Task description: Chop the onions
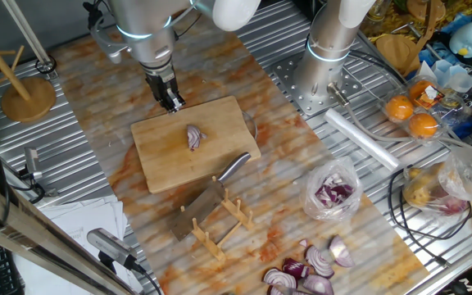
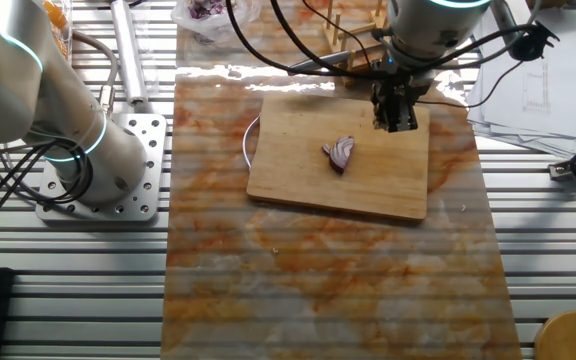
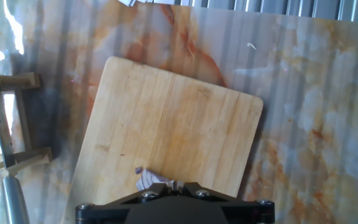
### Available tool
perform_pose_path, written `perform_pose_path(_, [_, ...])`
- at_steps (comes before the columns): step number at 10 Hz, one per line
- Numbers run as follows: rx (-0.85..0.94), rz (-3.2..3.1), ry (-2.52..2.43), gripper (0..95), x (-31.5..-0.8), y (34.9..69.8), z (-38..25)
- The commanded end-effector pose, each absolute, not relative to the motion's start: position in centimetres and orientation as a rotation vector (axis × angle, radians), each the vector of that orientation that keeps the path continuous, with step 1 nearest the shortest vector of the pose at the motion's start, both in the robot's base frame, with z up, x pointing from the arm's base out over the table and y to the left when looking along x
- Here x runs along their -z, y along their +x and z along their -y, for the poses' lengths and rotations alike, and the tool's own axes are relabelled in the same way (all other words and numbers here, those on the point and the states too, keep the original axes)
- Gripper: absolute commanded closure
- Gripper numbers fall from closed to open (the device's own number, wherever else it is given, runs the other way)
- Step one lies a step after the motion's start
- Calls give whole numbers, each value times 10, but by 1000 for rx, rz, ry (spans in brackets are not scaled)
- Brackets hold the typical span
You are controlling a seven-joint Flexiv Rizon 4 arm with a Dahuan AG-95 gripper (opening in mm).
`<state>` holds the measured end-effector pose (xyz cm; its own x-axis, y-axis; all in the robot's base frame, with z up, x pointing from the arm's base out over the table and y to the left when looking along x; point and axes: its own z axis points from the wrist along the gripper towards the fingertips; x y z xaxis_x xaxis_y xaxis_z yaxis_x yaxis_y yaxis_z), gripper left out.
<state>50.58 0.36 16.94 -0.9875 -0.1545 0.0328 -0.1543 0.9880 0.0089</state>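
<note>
Lying near the middle of the cutting board (image 1: 195, 143) is the piece of onion (image 1: 195, 137), purple with whitish layers, nothing touching it. The board sits on the marbled mat (image 2: 318, 270) toward the far edge of the desk in one fixed view. The gripper (image 1: 172, 102) hangs above the board's far corner, apart from the onion; its fingers look close together with nothing between them, though I cannot tell for sure. In the hand view the onion (image 3: 149, 180) peeks out just past the gripper's body. A cleaver (image 1: 211, 197) rests in the wooden rack (image 1: 224, 225) just beside the board's near edge. More onion wedges (image 1: 310, 270) lie at the near right corner.
</note>
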Motion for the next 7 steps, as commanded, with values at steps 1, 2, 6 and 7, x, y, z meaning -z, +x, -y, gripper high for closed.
perform_pose_path(1, [10,3099,240,950,-169,506,-4])
perform_pose_path(2, [-38,2943,410,950,-195,484,75])
perform_pose_path(6, [-70,2950,286,950,-208,476,-5])
perform_pose_path(7, [-66,2946,316,950,-204,478,-11])
